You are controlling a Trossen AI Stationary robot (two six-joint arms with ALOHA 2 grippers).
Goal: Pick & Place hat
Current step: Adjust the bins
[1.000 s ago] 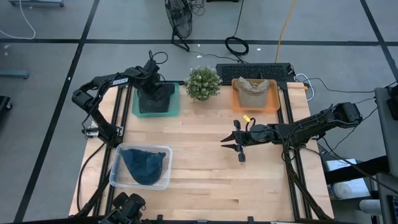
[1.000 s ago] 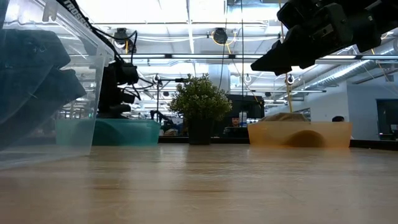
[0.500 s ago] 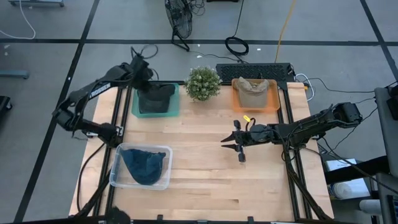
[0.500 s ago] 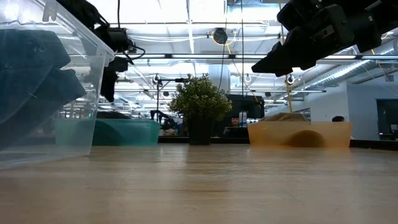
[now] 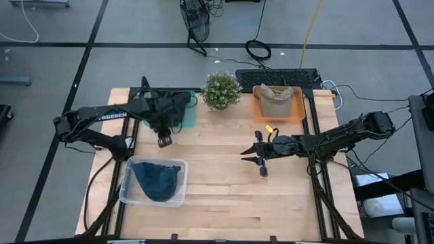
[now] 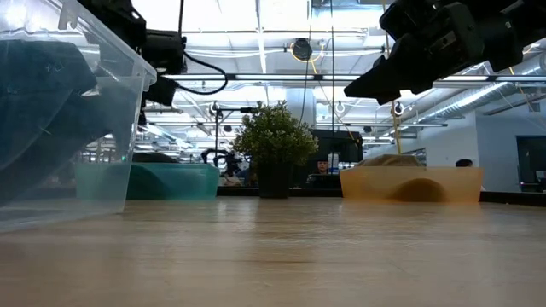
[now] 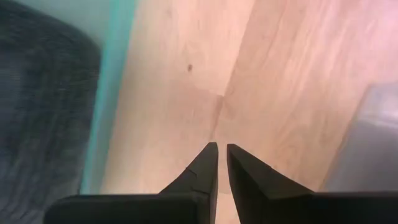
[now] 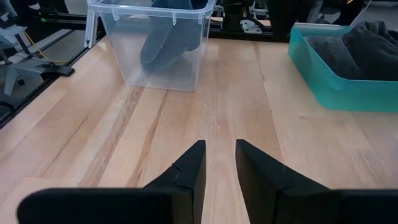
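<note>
A dark grey hat point(image 5: 178, 105) lies in the teal tray point(image 5: 190, 120) at the table's far left; the left wrist view shows the hat point(image 7: 37, 112) beside the tray wall point(image 7: 109, 106). A blue hat point(image 5: 156, 179) sits in the clear bin point(image 5: 127, 194). A tan hat point(image 5: 274, 99) fills the orange tray point(image 5: 299, 115). My left gripper point(image 5: 163, 140) hangs shut and empty over bare wood just near of the teal tray, fingertips point(image 7: 221, 149) almost touching. My right gripper point(image 5: 245, 156) hovers open and empty above the table's middle point(image 8: 219, 147).
A potted plant point(image 5: 221, 90) stands between the teal and orange trays at the far edge. A small yellow piece point(image 5: 269, 129) is attached to the right arm. Bare wood stretches across the table's middle and near right point(image 5: 271, 203). A keyboard point(image 5: 274, 73) sits behind the orange tray.
My left gripper has risen out of the teal tray, off the dark hat, and swung toward the table's near edge, ending over bare wood between the tray and the clear bin. The dark hat has stayed in the tray.
</note>
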